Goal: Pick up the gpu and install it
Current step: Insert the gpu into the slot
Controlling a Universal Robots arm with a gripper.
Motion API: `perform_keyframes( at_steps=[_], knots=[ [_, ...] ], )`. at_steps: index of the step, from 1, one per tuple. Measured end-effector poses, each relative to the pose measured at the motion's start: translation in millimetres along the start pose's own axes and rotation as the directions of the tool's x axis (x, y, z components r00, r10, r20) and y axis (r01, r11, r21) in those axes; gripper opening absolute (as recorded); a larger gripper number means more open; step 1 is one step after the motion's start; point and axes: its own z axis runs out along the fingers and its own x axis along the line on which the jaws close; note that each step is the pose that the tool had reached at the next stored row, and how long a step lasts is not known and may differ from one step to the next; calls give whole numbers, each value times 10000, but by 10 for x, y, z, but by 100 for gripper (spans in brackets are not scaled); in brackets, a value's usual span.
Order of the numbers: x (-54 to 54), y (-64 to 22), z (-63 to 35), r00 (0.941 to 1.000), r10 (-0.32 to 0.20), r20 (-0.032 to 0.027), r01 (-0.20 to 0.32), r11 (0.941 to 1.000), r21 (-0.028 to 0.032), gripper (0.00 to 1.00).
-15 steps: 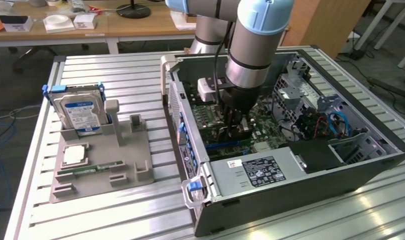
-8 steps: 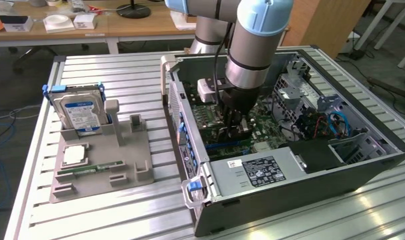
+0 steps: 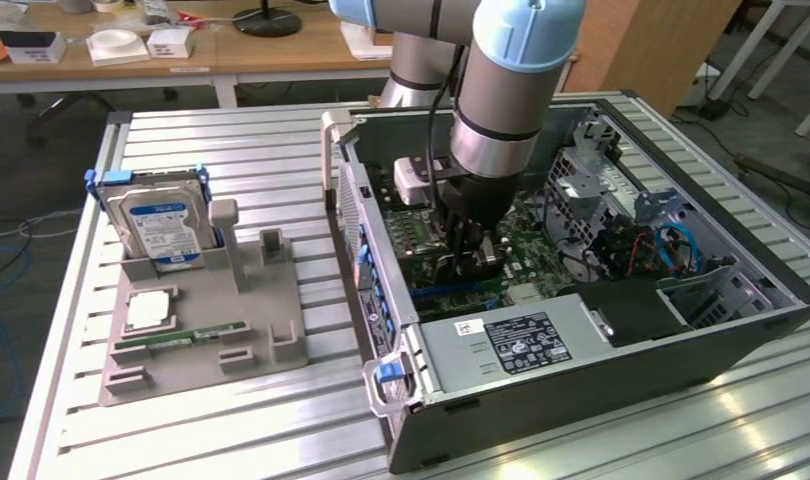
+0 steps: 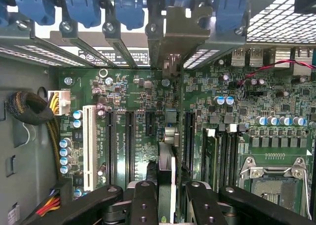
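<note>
Your arm, a grey tube with pale blue joint caps, reaches straight down into the open computer case (image 3: pixel 725 300), a black steel box lying on its side on the ribbed aluminium table (image 3: pixel 245 150). The gripper (image 3: pixel 465 262) hangs low over the green motherboard (image 3: pixel 539 255), and its black jointed fingers (image 4: pixel 144 200) are clamped on the gpu (image 4: pixel 167 175). In the wrist view you see that card edge-on: a thin flat slab standing upright between the fingers, with its silvery bracket (image 4: pixel 183 35) rising at the case's slotted rear wall, among the blue plastic slot clips (image 4: pixel 84 8). The card sits in line with the long black expansion slots (image 4: pixel 129 146), just beside them; whether its edge is seated in a slot you cannot tell.

A white slot (image 4: pixel 89 146) runs parallel to the black ones, and a square metal processor socket (image 4: pixel 271 180) lies off to the side. A braided cable bundle (image 4: pixel 29 109) curls against the case's grey wall.

In the exterior view, the boxy silver power supply (image 3: pixel 512 345) with its black label fills the near corner of the case. Well apart, toward the exterior view's left, a grey moulded parts holder (image 3: pixel 265 345) stands on the table, with a silver hard drive (image 3: pixel 162 225) upright in blue rails and a slim green memory stick (image 3: pixel 178 340) lying flat.
</note>
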Motion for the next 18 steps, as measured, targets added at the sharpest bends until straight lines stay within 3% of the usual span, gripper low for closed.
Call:
perform_keyframes(
  at_steps=[18],
  knots=[
    [0, 1, 33, 10000, 1, -2, -1, 10000, -8, 27]
  ],
)
